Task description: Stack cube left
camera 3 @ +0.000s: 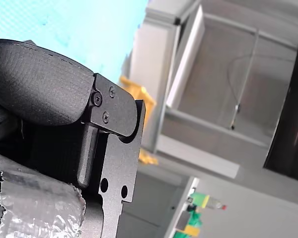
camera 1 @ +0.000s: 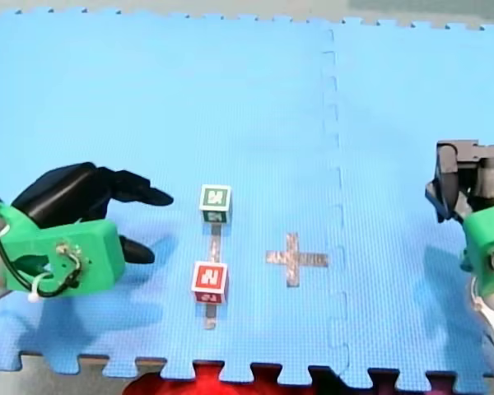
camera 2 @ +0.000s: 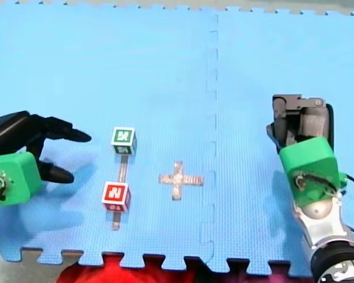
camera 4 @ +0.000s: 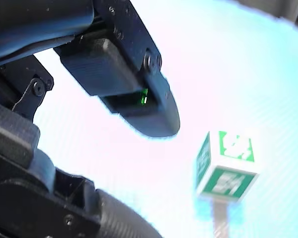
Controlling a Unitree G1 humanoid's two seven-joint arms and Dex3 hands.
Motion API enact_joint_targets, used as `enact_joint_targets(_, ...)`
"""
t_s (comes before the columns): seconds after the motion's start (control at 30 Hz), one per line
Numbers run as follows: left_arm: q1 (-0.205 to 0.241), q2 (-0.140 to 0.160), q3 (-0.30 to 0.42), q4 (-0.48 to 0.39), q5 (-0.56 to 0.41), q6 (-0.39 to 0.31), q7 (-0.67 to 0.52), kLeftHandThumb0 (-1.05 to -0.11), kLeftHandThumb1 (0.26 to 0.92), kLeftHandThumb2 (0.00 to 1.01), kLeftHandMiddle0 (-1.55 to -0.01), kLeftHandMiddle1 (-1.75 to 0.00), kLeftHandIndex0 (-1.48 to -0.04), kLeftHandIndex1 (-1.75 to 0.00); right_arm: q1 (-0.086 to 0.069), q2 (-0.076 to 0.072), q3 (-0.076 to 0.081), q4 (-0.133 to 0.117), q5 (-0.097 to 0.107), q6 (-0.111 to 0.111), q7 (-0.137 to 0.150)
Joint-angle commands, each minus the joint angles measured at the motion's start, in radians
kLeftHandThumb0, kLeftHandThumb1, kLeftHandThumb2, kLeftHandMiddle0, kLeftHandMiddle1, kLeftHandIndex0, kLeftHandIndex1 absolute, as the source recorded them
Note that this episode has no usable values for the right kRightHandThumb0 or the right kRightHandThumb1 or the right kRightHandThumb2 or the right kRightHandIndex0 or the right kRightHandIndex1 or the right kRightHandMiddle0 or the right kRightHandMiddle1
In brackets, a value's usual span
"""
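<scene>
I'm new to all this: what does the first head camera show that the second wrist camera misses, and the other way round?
First head view, not the wrist one: the red cube, a tape cross to its right, the open left hand left of the cubes, and the right hand at the mat's right side.
Second wrist view, not the head one: a close look at black fingers, with a small green light on one.
Both: the green cube, standing on the blue mat with nothing touching it.
</scene>
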Motion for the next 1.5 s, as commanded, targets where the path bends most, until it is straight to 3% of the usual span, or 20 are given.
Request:
enact_joint_targets(0.0,0.011,0.003,-0.003,-0.026,-0.016,0.018,-0.015,-1.048,0.846,0.0,-0.89,-0.58,-0.61,0.0,0.002,-0.005,0.0,-0.001,0.002,-0.005,-0.005)
enact_joint_targets(0.1,0.023,-0.004,0.002,-0.047,-0.038,0.027,-0.021,-1.048,0.843,0.0,-0.98,-0.48,-0.65,-0.02,0.003,-0.005,0.0,-0.001,0.002,-0.008,-0.006)
enact_joint_targets(0.3,0.041,-0.028,0.007,-0.069,-0.058,0.012,0.025,-1.048,0.788,0.0,-0.91,-0.96,-0.83,-0.02,0.003,-0.009,0.002,-0.002,0.001,-0.011,-0.011)
enact_joint_targets(0.37,0.044,-0.041,0.007,-0.058,-0.067,-0.001,0.036,-1.048,0.787,0.0,-0.85,-1.32,-0.87,-0.01,0.004,-0.01,0.002,-0.002,0.001,-0.012,-0.011)
enact_joint_targets(0.43,0.046,-0.051,0.004,-0.05,-0.07,-0.008,0.041,-1.048,0.78,0.0,-0.81,-1.52,-0.89,-0.01,0.004,-0.012,0.001,-0.003,0.002,-0.012,-0.011)
enact_joint_targets(0.53,0.046,-0.065,-0.004,-0.039,-0.065,-0.013,0.058,-1.048,0.774,0.0,-0.77,-1.72,-0.91,-0.01,0.004,-0.014,0.0,-0.003,0.003,-0.017,-0.01)
enact_joint_targets(0.83,0.035,-0.111,-0.029,0.055,-0.031,-0.075,0.169,-1.048,0.758,0.0,-0.83,-1.75,-0.95,-0.02,0.001,-0.018,-0.004,-0.004,0.008,-0.025,-0.004)
enact_joint_targets(1.23,0.025,-0.109,-0.044,0.089,-0.021,-0.142,0.197,-1.048,0.745,0.0,-0.88,-1.75,-1.02,-0.04,0.002,-0.022,-0.012,-0.015,0.018,-0.039,0.009)
enact_joint_targets(1.47,0.03,-0.117,-0.08,0.085,0.028,-0.134,0.237,-1.048,0.757,0.01,-0.89,-1.75,-0.99,-0.02,0.0,-0.025,-0.013,-0.019,0.021,-0.041,0.012)
